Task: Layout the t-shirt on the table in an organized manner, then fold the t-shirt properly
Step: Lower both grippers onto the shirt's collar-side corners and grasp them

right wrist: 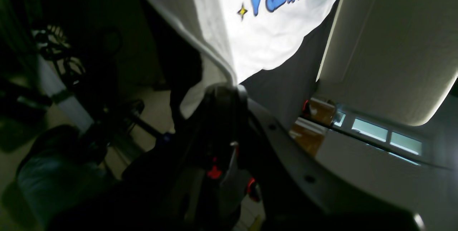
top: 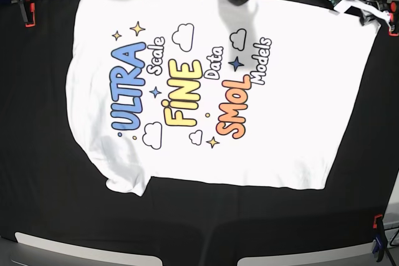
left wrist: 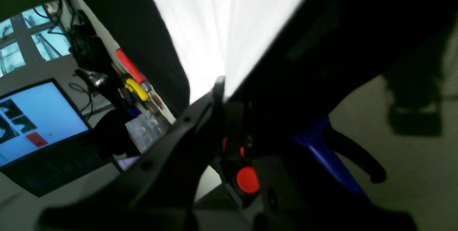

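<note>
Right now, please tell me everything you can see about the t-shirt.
The t-shirt is white, seemingly soft cotton, and lies print-up and mostly flat on the black-draped table. Its front reads ULTRA in blue, FINE in yellow and SMOL in orange, with clouds and stars. At the far edge, the left end effector and the right end effector each pinch its fabric.

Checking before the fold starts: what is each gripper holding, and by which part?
Both grip the t-shirt by its edge at the far side of the table: the left gripper on plain white cloth, the right gripper near the blue print.
</note>
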`<state>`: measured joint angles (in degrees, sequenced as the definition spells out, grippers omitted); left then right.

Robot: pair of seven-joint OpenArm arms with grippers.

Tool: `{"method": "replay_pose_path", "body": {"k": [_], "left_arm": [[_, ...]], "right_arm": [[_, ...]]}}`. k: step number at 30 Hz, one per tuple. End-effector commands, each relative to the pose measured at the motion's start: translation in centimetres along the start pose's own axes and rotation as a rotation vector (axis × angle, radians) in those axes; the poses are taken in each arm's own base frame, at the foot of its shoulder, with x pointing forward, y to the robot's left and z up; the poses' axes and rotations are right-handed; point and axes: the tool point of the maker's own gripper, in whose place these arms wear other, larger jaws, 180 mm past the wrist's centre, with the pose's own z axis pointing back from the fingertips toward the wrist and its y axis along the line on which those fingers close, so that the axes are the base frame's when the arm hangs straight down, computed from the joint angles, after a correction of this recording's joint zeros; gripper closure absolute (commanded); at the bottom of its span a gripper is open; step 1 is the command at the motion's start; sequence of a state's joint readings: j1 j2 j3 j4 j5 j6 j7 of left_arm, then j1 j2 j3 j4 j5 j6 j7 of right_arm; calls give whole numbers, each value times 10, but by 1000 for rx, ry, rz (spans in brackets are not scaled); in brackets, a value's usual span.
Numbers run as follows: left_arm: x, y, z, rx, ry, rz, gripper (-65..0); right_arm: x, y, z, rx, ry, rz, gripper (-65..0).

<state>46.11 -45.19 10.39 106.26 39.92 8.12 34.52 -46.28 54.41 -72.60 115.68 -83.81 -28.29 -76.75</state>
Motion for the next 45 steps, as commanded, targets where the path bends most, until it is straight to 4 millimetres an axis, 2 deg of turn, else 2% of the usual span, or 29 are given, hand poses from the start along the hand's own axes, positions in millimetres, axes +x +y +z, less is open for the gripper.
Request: {"method": "replay_pose_path", "body": {"k": [1,8,14,19,23,26,28,32,38,45], "left_arm": [[1,15,-1,52,-9,-2,0],[16,50,-14,145,-41,36,0],[35,73,-31,135,-107,252,0],[43,95,-38,171,-127,306,0],[48,109,-42,200,-140,326,0],[48,109,-48,180,-140,383,0],[46,109,-54,184,-126,395,0],[54,111,-64,200,-154,428,0],[75,130,-67,247,-230,472,0],[93,149,-69,236,-321,570,0]], "right_arm": [[2,-8,0,-23,-15,-5,0],[7,-48,-37,-177,-14,-44,0],[10,-71,-77,-218,-19,-84,0],[8,-96,-107,-261,-13,-127,0],[-7,-126,-129,-321,37,-188,0],[-22,-145,-145,-339,89,-279,0],[-25,-154,-154,-343,98,-356,0],[-13,-158,-168,-289,66,-447,0],[19,-153,-176,-211,-42,-499,0],[22,-172,-182,-252,-73,-476,0]]}}
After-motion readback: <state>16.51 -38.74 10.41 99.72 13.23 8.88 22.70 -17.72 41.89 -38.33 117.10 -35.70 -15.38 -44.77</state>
